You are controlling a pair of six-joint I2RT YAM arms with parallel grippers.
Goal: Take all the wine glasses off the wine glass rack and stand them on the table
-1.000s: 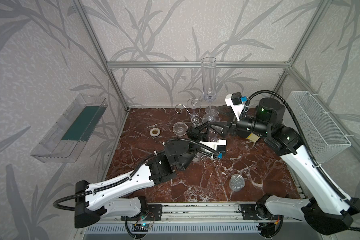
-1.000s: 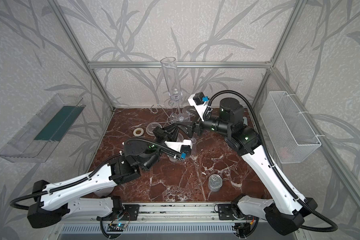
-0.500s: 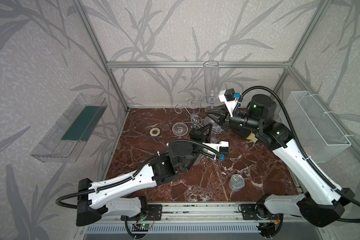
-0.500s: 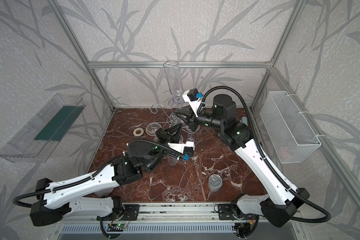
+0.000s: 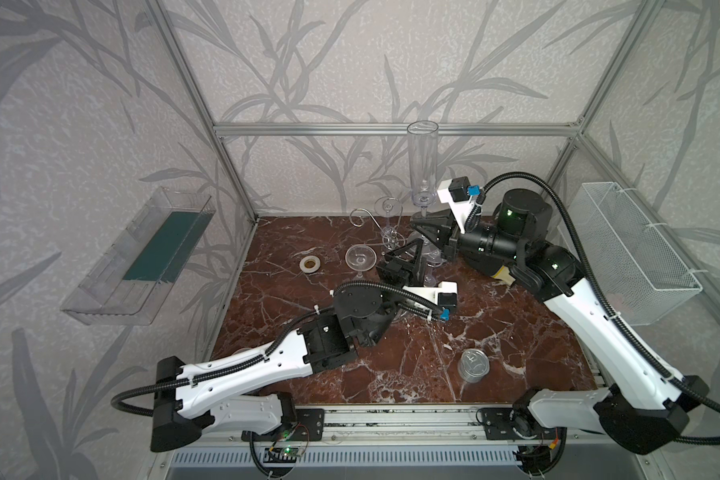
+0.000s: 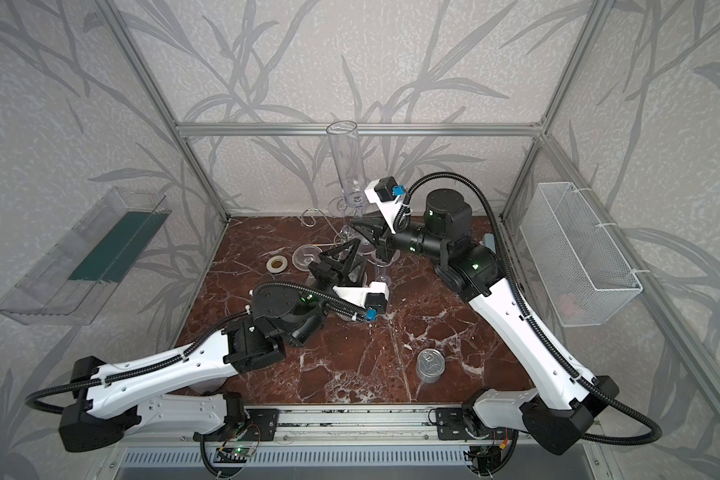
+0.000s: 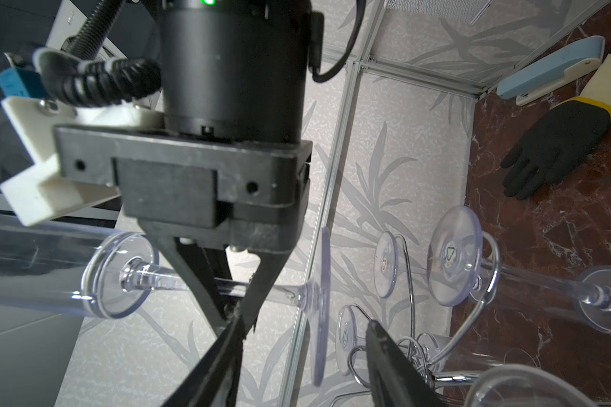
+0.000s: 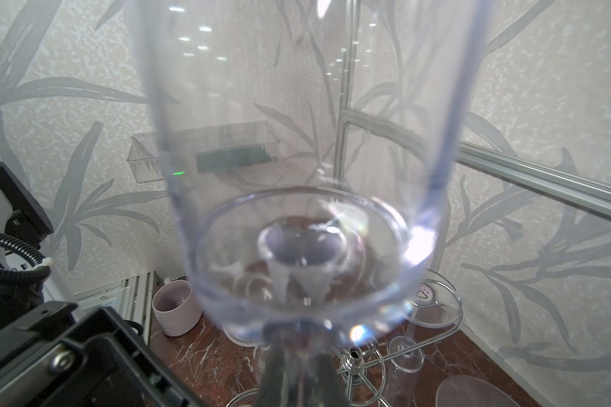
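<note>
**Flute pinched at the stem, near the worktop's back edge**

The right gripper (image 7: 239,307) is pressed tight on the thin stem of the wine glass (image 5: 422,158), between bowl and foot, and holds it upright with the bowl uppermost. The stem looks like the right place to hold it: the tall bowl is wide and slick, and the stem is narrow enough for the jaws to bite on. The flute looks light, rigid, thin-walled and smooth, so it may swivel in the pinch or crack if knocked. It hangs over the back edge of the worktop (image 5: 516,332), near the middle. Its foot is just beside the wine glass rack (image 8: 354,355) and seems free of the wire arms, though contact cannot be ruled out. Other glasses (image 7: 452,257) hang foot-up from the arms. The left gripper (image 7: 304,322) is spread and empty, close by the held stem.
</note>
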